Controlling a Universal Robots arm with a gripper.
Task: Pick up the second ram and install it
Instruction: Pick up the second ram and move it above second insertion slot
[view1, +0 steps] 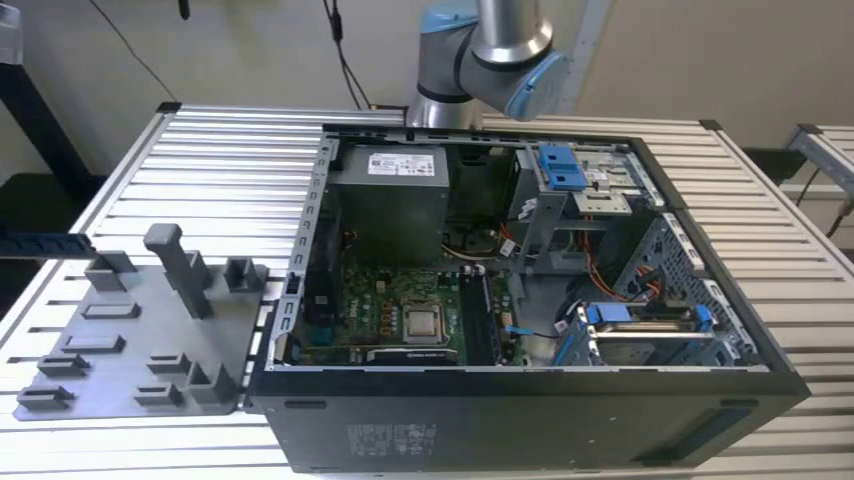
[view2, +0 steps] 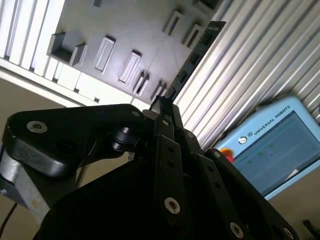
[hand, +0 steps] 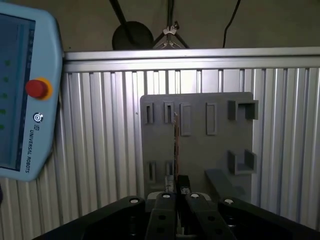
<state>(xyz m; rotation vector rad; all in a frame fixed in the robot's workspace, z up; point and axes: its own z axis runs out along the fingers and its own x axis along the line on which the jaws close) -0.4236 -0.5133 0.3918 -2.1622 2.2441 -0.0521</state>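
Gripper (hand: 176, 196): black matte linkage fingers with silver pins, pressed together on one end of the second ram (hand: 176, 145), a thin, long, dark circuit-board stick. The first wrist view shows the stick edge-on; the second wrist view shows a row of chips along it. The stick hangs over a flat grey plastic fixture plate (hand: 215, 150) with rectangular slots and blocky holders; whether they touch, cannot tell. The plate lies on the ribbed aluminium counter (hand: 100, 150), beside an open black tower case (view1: 534, 420).
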